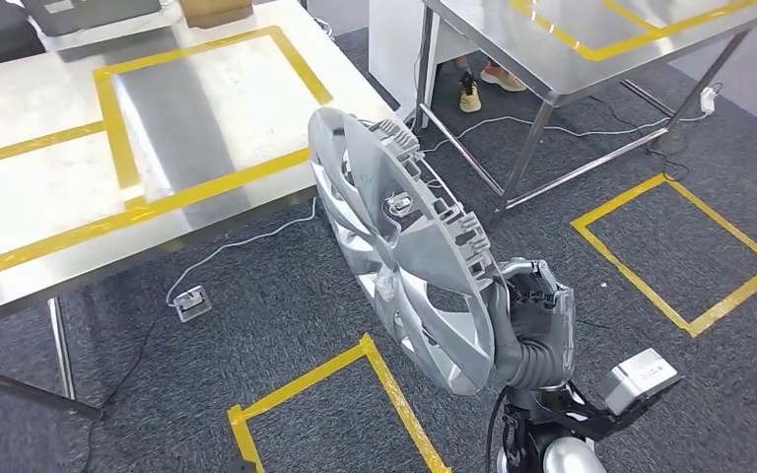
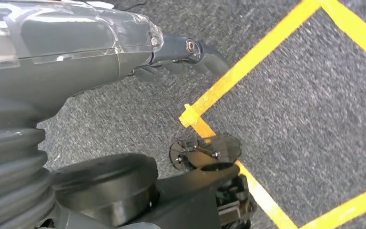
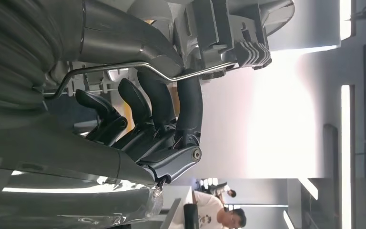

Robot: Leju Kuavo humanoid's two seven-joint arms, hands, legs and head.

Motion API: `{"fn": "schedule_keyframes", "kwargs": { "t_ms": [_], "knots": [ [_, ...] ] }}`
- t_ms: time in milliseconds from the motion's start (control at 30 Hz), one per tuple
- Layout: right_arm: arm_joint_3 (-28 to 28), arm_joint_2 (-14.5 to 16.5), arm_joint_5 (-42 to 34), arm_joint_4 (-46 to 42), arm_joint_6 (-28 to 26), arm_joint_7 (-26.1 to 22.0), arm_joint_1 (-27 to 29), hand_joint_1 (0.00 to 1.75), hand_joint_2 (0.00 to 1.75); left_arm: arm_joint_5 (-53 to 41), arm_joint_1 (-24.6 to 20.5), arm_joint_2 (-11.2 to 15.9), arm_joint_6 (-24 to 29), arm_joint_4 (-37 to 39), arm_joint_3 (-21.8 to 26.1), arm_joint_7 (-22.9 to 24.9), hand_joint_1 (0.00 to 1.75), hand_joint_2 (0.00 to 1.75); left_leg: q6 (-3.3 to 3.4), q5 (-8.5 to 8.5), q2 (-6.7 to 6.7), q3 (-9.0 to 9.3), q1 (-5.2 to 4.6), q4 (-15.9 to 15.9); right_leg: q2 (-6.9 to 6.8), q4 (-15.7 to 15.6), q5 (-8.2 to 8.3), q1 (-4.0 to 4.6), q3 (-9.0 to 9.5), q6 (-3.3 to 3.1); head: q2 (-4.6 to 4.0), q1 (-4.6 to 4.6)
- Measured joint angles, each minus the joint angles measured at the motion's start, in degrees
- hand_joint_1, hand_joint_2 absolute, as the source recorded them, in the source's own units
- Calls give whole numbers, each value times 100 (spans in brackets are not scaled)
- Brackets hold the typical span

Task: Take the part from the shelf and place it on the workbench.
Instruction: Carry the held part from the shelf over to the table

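- Your right hand (image 1: 530, 317) grips the hubcap (image 1: 399, 246) at its lower rim, dark fingers (image 3: 189, 102) curled over the edge and its wire retaining ring (image 3: 138, 67).
- The hubcap is held on edge in the air, just beside the near corner of the workbench (image 1: 69, 187), not yet over it.
- Risk: the grip sits on one rim only, so the disc's weight could lever it out of the fingers during a swing toward the workbench.
- Risk: the rim clips may catch the workbench edge if you come in low.
- Your left hand (image 2: 181, 55) hangs over the carpet (image 2: 314, 95), fingers nearly straight, holding nothing.
- Hubcap: silver plastic, round, spoked, ribbed clips around the back. Workbench: brushed steel, yellow tape outlines.
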Motion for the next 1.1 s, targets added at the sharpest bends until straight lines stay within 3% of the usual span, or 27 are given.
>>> {"fn": "schedule_keyframes", "kwargs": {
  "t_ms": [33, 100, 133, 167, 200, 267, 333, 367, 433, 467, 500, 567, 633, 700, 733, 800, 833, 867, 900, 933, 967, 1033, 1100],
  "knots": [
    [0, -1, -2, 0, 3, -1, -4, 175, 175, -1, -3, -5, -1, -1, 0, 1, 0, 175, -27, 18, -45, -25, 15, 0, 60, -158, 26, 11, 65, -26, 0, 7],
    [0, -2, -4, -1, 7, -2, -7, 175, 175, -4, 1, -7, -4, -1, 0, 3, 0, 175, -99, 61, -134, -68, 30, -14, 0, -241, 43, 19, 86, -20, 0, 29],
    [0, -1, -4, 1, 9, -2, -10, 175, 175, -5, 8, -1, -6, 0, 0, 4, 0, 175, -127, 53, -97, -84, 23, -8, -51, -289, 69, 5, 98, -10, 0, 38],
    [-1, 2, -4, -1, 9, -2, -10, 175, 175, -6, 13, 3, -7, 0, 0, 5, 0, 175, -156, -17, 21, -126, 9, 65, -107, -342, 101, -11, 113, -6, 0, 16],
    [-1, 6, -4, -1, 9, -3, -12, 175, 175, -6, 14, 9, -7, 0, 0, 6, 0, 175, -184, -153, 165, -211, 0, 241, -167, -392, 131, -30, 126, -2, 0, -18],
    [-3, 10, -5, -1, 9, -3, -9, 175, 175, -7, 11, 11, -6, -1, 0, 6, 0, 175, -238, -560, 414, -525, 29, 940, -291, -418, 151, -36, 129, -5, 0, -101],
    [-4, 7, -9, 4, 9, -2, 4, 175, 175, -6, 12, 13, -6, 1, 0, 6, 0, 175, -292, -779, 429, -786, 77, 1548, -425, -407, 142, -36, 125, 5, 0, -154],
    [-4, 7, -10, 7, 9, -2, 9, 175, 175, -6, 12, 13, -6, 1, 0, 6, 0, 175, -315, -729, 430, -778, 94, 1570, -489, -399, 134, -39, 125, 16, 0, -177],
    [-4, 7, -12, 10, 9, -2, 9, 175, 175, -7, 12, 14, -6, 1, 0, 6, 0, 175, -349, -379, 511, -432, 121, 985, -594, -361, 103, -50, 129, 60, 0, -223],
    [-4, 7, -12, 10, 9, -2, 7, 175, 175, -8, 10, 14, -6, 0, 0, 6, 0, 175, -350, -248, 637, -207, 109, 587, -634, -336, 81, -50, 129, 92, 0, -248],
    [-3, 7, -12, 9, 9, -2, 2, 175, 175, -8, 8, 13, -6, -1, 0, 5, 0, 175, -323, -157, 750, -36, 97, 271, -665, -303, 57, -42, 125, 129, 0, -273],
    [-1, 5, -11, 5, 10, -2, -7, 175, 175, -8, 12, 8, -6, -1, 0, 4, 0, 175, -226, -160, 873, 72, 60, 33, -719, -267, 35, -19, 117, 183, 0, -282],
    [0, 4, -11, 2, 10, -2, -12, 175, 175, -8, 21, 4, -6, 1, 0, 4, 0, 175, -133, -142, 786, 56, 47, 28, -781, -264, 31, -25, 129, 216, 0, -257],
    [-1, 3, -14, 1, 9, -2, -15, 175, 175, -8, 20, 2, -2, 1, 0, 3, 0, 175, -71, -126, 679, 59, 53, 19, -689, -137, -98, -51, 98, 261, 0, -237],
    [-2, 1, -17, 0, 9, -2, -16, 175, 175, -9, 15, 0, 1, 1, 0, 2, 0, 175, -47, -117, 626, 64, 60, 15, -585, 75, -247, -60, 17, 283, 0, -220],
    [-2, -3, -25, 0, 10, -2, -14, 175, 175, -16, 10, -7, 5, 1, 0, 1, 0, 175, -4, -108, 514, 64, 47, 16, -384, 838, -653, -63, -308, 303, 0, -156],
    [-2, -5, -28, 1, 11, -2, -10, 175, 175, -20, 9, -11, 5, 1, 0, 0, 0, 175, 13, -104, 454, 63, 31, 16, -350, 1224, -799, -56, -485, 297, 0, -125],
    [-1, -7, -29, 1, 11, -2, -4, 175, 175, -24, 9, -14, 5, 1, 0, -1, 0, 175, 27, -101, 387, 64, 12, 16, -336, 1470, -846, -48, -602, 277, 0, -94],
    [0, -10, -30, 2, 11, -2, 0, 175, 175, -25, 9, -16, 5, 1, 0, -1, 0, 175, 33, -98, 319, 68, -9, 16, -325, 1485, -763, -36, -622, 241, 0, -65],
    [0, -13, -30, 2, 11, -2, 1, 175, 175, -25, 9, -16, 5, 1, 0, -1, 0, 175, 37, -95, 252, 76, -29, 16, -302, 1270, -572, -19, -541, 191, 0, -40],
    [-1, -16, -29, 1, 11, -2, -2, 175, 175, -25, 9, -16, 5, 0, 0, -1, 0, 175, 40, -93, 187, 84, -44, 14, -245, 881, -319, 6, -382, 123, 0, -19],
    [-3, -20, -29, -1, 11, -2, -11, 175, 175, -26, 6, -33, 7, -1, 1, -1, 0, 175, 38, -77, 81, 73, -43, 12, -52, 145, 21, 51, -80, -22, 0, -26],
    [-4, -24, -30, -11, 15, -2, -21, 175, 175, -27, 4, -57, 8, -2, 1, 1, 0, 175, 3, -43, -9, 25, -1, 8, 36, -133, 89, 91, 22, -97, 0, -10]
  ]
}}
